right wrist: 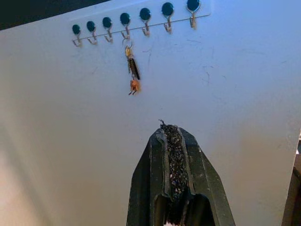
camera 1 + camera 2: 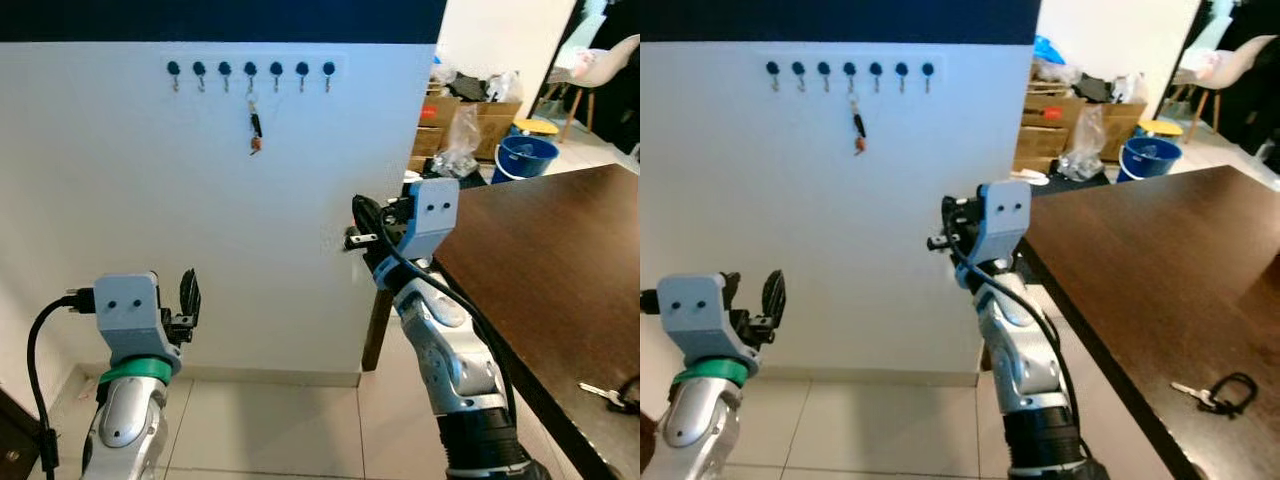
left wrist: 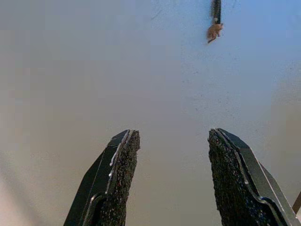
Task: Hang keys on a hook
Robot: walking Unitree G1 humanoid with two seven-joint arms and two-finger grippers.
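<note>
A row of several blue-capped hooks [image 2: 250, 70] runs along the white wall [image 2: 120, 200]. A bunch of keys [image 2: 255, 130] with a black fob and an orange tag hangs from the middle hook, seen too as the keys [image 1: 132, 70] in the right wrist view. My right gripper [image 2: 352, 238] is raised in front of the wall, below and right of the keys, shut with nothing in it; its fingers [image 1: 171, 141] press together. My left gripper [image 2: 188, 292] is held low at the left, open and empty, its fingers [image 3: 120, 160] spread toward the wall.
A dark wooden table [image 2: 540, 260] fills the right side, close to my right arm. A second bunch of keys [image 2: 1215, 393] lies near its front edge. Behind it are a blue bucket [image 2: 523, 158], cardboard boxes [image 2: 470, 115] and a white chair [image 2: 600, 65]. Below is tiled floor [image 2: 270, 430].
</note>
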